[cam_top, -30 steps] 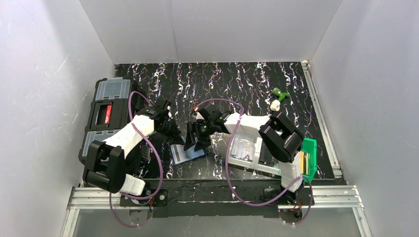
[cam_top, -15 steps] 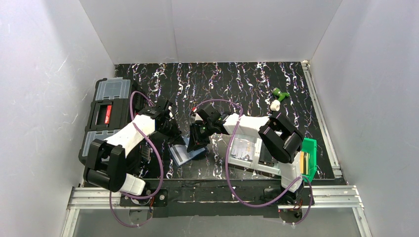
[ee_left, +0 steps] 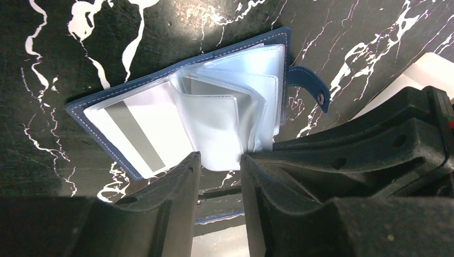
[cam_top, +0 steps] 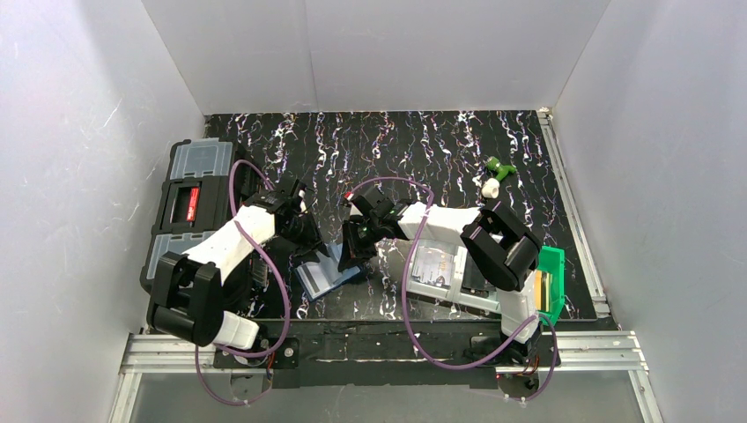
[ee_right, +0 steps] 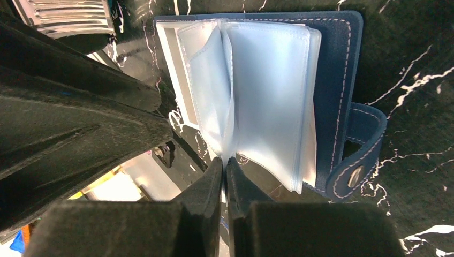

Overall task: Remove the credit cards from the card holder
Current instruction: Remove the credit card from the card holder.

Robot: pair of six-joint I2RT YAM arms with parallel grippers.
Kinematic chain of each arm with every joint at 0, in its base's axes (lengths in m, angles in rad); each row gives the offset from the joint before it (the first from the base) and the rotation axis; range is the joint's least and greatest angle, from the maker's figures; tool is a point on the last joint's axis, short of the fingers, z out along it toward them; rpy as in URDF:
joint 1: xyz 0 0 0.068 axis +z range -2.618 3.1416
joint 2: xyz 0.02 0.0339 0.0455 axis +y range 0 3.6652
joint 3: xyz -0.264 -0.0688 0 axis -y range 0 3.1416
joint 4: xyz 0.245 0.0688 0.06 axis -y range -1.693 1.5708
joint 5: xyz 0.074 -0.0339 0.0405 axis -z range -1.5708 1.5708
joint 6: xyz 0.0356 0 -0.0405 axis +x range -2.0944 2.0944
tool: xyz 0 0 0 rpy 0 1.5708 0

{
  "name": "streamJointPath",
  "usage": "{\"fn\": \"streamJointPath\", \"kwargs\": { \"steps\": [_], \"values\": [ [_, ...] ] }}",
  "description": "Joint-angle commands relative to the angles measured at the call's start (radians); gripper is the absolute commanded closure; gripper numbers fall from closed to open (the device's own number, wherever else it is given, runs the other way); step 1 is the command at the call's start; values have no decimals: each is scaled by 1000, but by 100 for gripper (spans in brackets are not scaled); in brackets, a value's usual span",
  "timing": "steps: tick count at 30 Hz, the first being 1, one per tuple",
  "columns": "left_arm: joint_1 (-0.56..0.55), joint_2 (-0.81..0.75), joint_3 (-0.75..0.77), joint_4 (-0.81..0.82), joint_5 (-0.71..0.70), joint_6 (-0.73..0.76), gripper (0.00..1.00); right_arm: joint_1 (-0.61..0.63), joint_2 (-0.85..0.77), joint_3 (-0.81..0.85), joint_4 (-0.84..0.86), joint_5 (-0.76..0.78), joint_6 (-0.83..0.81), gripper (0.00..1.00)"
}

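1. Near the table's [cam_top: 423, 150] front edge, between both grippers, the holder [cam_top: 326, 276] lies open, its clear sleeves [ee_right: 267, 91] fanned up.
2. I judge nothing extracted yet: a striped card [ee_left: 140, 136] sits inside its sleeve.
3. My left gripper [ee_left: 219, 161] is parted and empty. My right gripper [ee_right: 224, 166] is clenched at the sleeves' edge; I cannot tell whether it has pinched one.

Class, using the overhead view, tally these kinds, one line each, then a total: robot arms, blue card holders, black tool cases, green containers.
Robot arms: 2 (left arm, right arm)
Blue card holder: 1
Black tool case: 1
Green container: 1
Total: 5
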State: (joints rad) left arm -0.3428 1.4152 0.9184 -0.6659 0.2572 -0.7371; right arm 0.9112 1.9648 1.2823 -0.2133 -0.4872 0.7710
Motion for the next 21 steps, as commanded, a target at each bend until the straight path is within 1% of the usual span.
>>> {"fn": "streamJointPath", "kwargs": {
  "steps": [1, 2, 4, 6, 10, 13, 15, 21],
  "values": [
    [-1, -47, 13, -35, -33, 28, 67, 0, -43, 25, -17, 16, -14, 91],
    [-1, -45, 9, -32, -32, 29, 66, 0, -45, 26, -19, 16, -14, 90],
    [0, -43, -6, -12, -14, 35, 60, 0, -48, 28, -21, 15, -15, 88],
    [-1, -41, -16, 12, -3, 38, 56, 0, -50, 29, -22, 15, -16, 86],
    [-1, -17, -14, 20, -5, 47, 55, 0, -53, 29, -25, 18, -18, 75],
    [0, -3, -15, 27, -8, 51, 55, 0, -51, 30, -30, 22, -18, 70],
    [-1, 8, -15, 30, -12, 58, 54, 0, -52, 31, -33, 25, -18, 69],
    [-1, 46, -14, 39, -20, 86, 44, 0, -54, 37, -41, 34, -26, 71]
  ]
}}
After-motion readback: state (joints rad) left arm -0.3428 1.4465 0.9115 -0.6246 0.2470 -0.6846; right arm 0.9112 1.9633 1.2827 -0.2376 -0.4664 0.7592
